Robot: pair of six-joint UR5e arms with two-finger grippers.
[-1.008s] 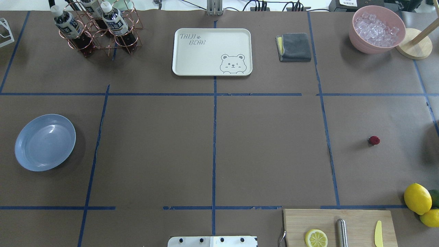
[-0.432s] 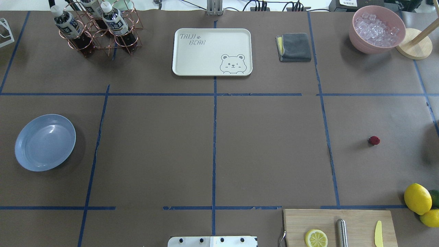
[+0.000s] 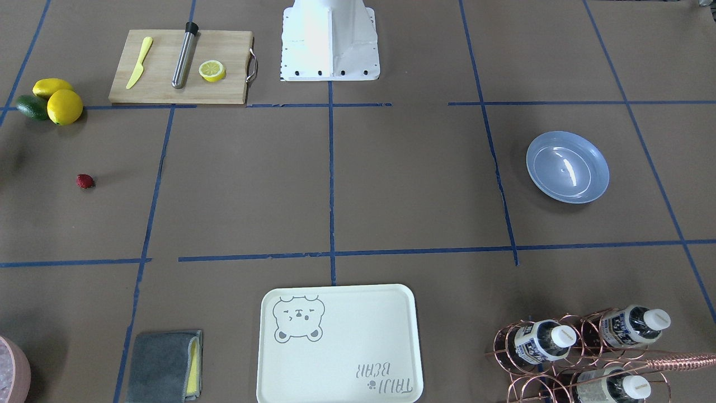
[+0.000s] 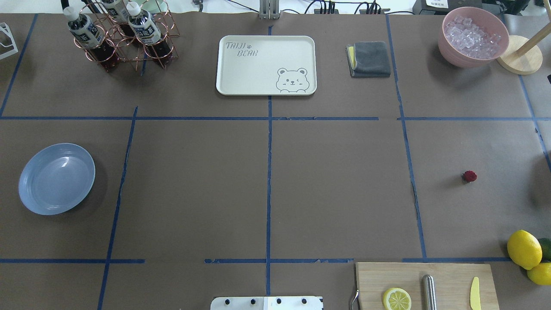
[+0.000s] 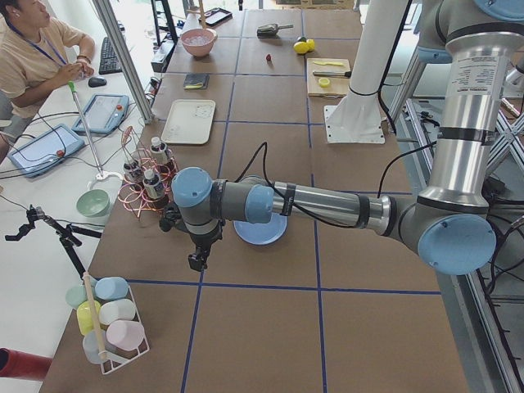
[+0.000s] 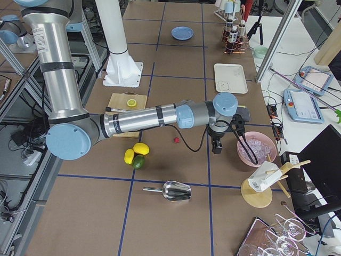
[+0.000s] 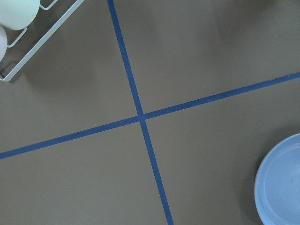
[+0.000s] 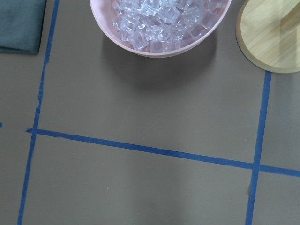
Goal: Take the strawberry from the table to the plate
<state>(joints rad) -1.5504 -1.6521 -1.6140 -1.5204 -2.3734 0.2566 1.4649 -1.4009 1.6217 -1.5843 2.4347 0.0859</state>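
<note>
The strawberry [image 4: 469, 175], tiny and dark red, lies alone on the brown table [image 4: 335, 189] at the right; it also shows in the front view [image 3: 85, 181] and the right side view [image 6: 176, 140]. Far across the table at the left sits the pale blue plate [image 4: 56, 178], with nothing on it [image 3: 567, 167]. My left gripper [image 5: 196, 260] hangs over the table just beyond the plate [image 5: 260, 231], whose rim [image 7: 281, 187] shows in the left wrist view. My right gripper [image 6: 216, 148] hovers near the ice bowl, a short way from the strawberry. I cannot tell whether either gripper is open or shut.
A cream bear tray [image 4: 266, 64], a grey cloth [image 4: 369, 59], a pink bowl of ice [image 4: 472, 36] and a copper bottle rack [image 4: 125, 36] line the far edge. A cutting board [image 4: 426, 286] and lemons [image 4: 523, 249] sit near right. A metal scoop [image 6: 173, 190] lies beyond the lemons.
The strawberry and plate have not moved. A small dark shape now shows at the overhead view's right edge, near the wooden stand.
</note>
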